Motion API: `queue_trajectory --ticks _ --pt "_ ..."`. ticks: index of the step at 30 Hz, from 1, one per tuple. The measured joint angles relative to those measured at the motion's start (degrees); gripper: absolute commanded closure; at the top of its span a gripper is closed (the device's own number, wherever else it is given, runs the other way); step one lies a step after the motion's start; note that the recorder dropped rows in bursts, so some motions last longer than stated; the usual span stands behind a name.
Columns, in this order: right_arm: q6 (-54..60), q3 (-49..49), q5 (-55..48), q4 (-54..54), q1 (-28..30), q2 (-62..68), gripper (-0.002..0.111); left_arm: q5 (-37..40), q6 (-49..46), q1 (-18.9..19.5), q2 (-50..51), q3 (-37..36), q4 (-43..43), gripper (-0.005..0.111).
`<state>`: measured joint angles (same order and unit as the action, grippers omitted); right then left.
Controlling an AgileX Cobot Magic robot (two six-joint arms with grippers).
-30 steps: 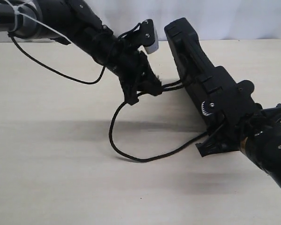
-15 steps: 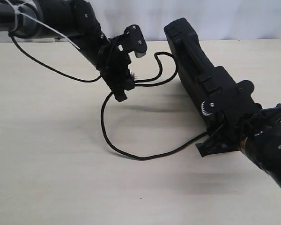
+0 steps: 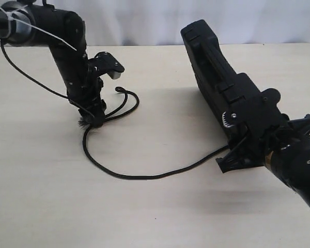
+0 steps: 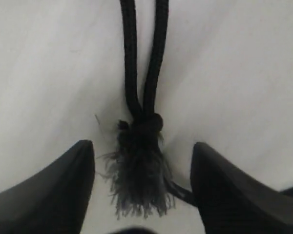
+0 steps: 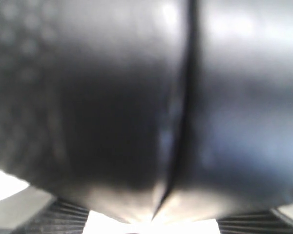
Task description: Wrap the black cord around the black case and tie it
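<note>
The black case [image 3: 209,62] is held off the table, tilted, with my right gripper [image 3: 238,111] shut on its lower end. In the right wrist view the case [image 5: 136,97] fills the picture, blurred and very close. The black cord [image 3: 139,176] lies on the table in a long curve from the case's lower end to the left. Its frayed knot [image 4: 139,170] rests on the table between the two fingers of my left gripper [image 4: 141,146], which are wide apart and not touching it. My left gripper [image 3: 93,118] points down at the table, and two strands loop beside it [image 3: 128,98].
The pale wooden table [image 3: 160,217] has a white backdrop behind it. A thin smooth robot wire [image 3: 26,75] hangs from the left arm. The right arm's bulky wrist [image 3: 294,165] stands low at the right edge.
My left gripper has swung left and down, away from the case, bringing the cord's knot to the table, and now stands open around it. The right arm and case have not moved.
</note>
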<state>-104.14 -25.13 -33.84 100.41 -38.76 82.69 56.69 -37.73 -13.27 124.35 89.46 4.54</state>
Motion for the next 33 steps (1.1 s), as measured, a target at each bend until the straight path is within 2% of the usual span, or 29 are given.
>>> queue_trajectory --ticks 1,4,6,7,11,14,18,19,20,21,22,23,24,25,26,27,29,33 --pt "0.00 0.00 0.00 0.00 0.00 0.00 0.104 -0.45 0.00 0.00 0.15 0.00 -1.15 0.049" --pt "0.00 0.00 0.04 0.00 0.00 0.00 0.104 -11.63 2.44 0.45 0.25 1.34 -1.42 0.049" --pt "0.00 0.00 0.04 0.00 0.00 0.00 0.104 -20.59 7.16 1.68 0.27 1.34 8.02 0.049" --pt "0.00 0.00 0.04 0.00 0.00 0.00 0.104 -22.68 9.51 3.30 0.72 1.55 17.38 0.049" --pt "-0.24 0.00 0.18 0.24 0.00 0.00 0.104 -18.03 12.71 4.52 4.71 6.02 30.39 0.049" --pt "-0.35 0.00 0.27 0.24 0.00 0.00 0.104 -15.51 25.91 4.62 8.34 8.82 23.12 0.049" --pt "-0.35 0.00 0.27 0.24 0.00 0.00 0.104 -15.32 25.98 4.52 9.15 8.91 26.65 0.049" --pt "-0.35 0.00 0.27 0.24 0.00 0.00 0.104 -16.58 25.87 4.52 9.58 9.09 28.57 0.051" --pt "-0.35 0.00 0.27 0.24 0.00 0.00 0.104 -17.36 25.30 4.52 10.19 9.26 30.01 0.064" --pt "-0.35 0.00 0.27 0.24 0.00 0.00 0.104 -18.43 21.65 4.52 11.22 9.26 32.32 0.085" --pt "-0.35 0.00 0.39 0.24 0.00 0.00 0.104 -18.94 11.36 4.52 11.99 9.26 36.87 0.101" --pt "-0.35 0.00 0.39 0.24 0.00 0.00 0.104 -18.38 0.53 4.52 11.97 9.26 42.01 0.107" --pt "-0.35 0.00 0.49 0.24 0.00 0.00 0.104 -17.54 -10.56 4.40 11.97 9.26 46.31 0.107" --pt "-0.35 0.00 0.49 0.24 0.00 0.00 0.104 -16.91 -16.03 4.12 11.97 9.26 47.40 0.107" --pt "-0.35 0.00 0.49 0.24 0.00 0.00 0.104 -16.23 -21.75 3.76 11.97 9.26 47.69 0.107" --pt "-0.35 0.00 0.49 0.24 0.00 0.00 0.104 -14.22 -33.01 3.00 11.97 9.26 47.66 0.107" --pt "-0.35 0.00 0.49 0.24 0.00 0.00 0.104 -10.07 -48.18 1.50 11.97 9.26 46.85 0.107" --pt "-0.35 0.00 0.60 0.24 0.00 0.00 0.104 -8.47 -52.25 0.65 11.97 9.26 46.61 0.107"
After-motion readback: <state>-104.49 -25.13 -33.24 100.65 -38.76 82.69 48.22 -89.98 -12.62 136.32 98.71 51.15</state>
